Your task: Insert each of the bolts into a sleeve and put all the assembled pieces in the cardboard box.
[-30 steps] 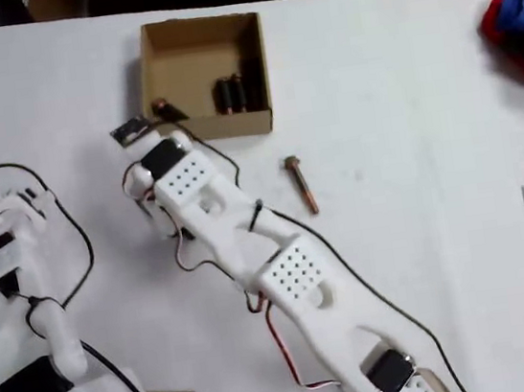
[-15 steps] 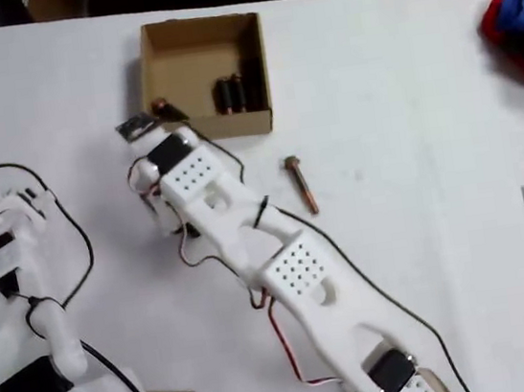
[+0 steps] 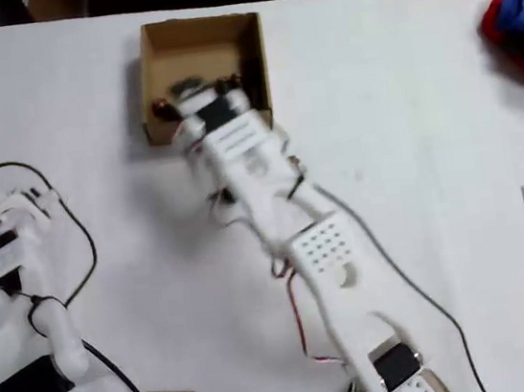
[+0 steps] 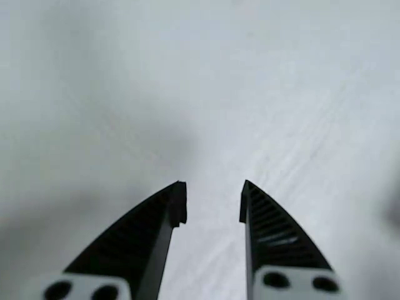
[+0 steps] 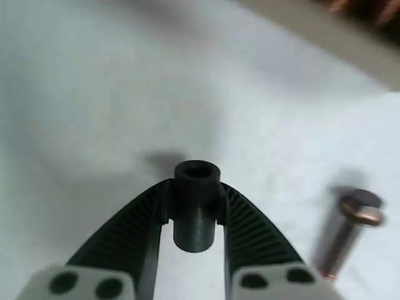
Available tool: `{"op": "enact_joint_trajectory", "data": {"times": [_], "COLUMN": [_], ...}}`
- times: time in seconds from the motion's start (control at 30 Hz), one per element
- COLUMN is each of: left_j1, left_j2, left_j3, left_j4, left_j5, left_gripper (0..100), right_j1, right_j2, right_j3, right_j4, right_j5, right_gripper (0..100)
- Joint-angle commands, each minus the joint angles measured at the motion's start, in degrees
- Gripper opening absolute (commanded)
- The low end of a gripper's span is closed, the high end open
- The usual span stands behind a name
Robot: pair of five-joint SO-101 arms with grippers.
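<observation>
The left gripper (image 4: 212, 201) hangs over the white table (image 4: 294, 81). Its two black ribbed fingers (image 4: 270, 225) stand apart, and bare table shows through the gap between the tips. A soft grey shadow (image 4: 94, 156) lies on the table beside one finger.

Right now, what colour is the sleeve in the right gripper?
Black; the sleeve shows best in the right wrist view.

A black sleeve (image 5: 196, 206) stood upright, clamped at both sides. Near it a copper-headed bolt (image 5: 347, 232) lay on the table (image 5: 87, 94).
</observation>
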Motion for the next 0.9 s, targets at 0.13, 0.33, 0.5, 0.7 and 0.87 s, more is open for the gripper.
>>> {"op": "enact_joint_trajectory", "data": {"times": [0.13,0.33,0.5,0.7,0.87], "left_j1": [15.6,34.5,43.8,47.9,56.5], "left_j2": [-0.2,-0.1,2.2,17.8,30.9], "left_j3": [-10.2,-19.3,-24.6,-38.0,-53.2], "left_j4": [16.1,26.1,28.8,31.8,43.1], "left_j5": [-1.8,-8.2,-7.4,8.2,8.3], "left_gripper": [16,16,16,16,16], "right_j1": [8.4,17.0,29.3,35.3,36.4], "right_j2": [-29.5,-50.2,-62.7,-67.3,-66.2], "right_j3": [10.3,29.7,40.5,44.0,44.3], "right_j4": [1.2,0.7,-5.7,-16.7,-24.3], "right_j5": [1.7,1.6,1.3,-1.1,-4.3], "right_gripper": [1.9,2.0,2.0,1.9,1.9]}}
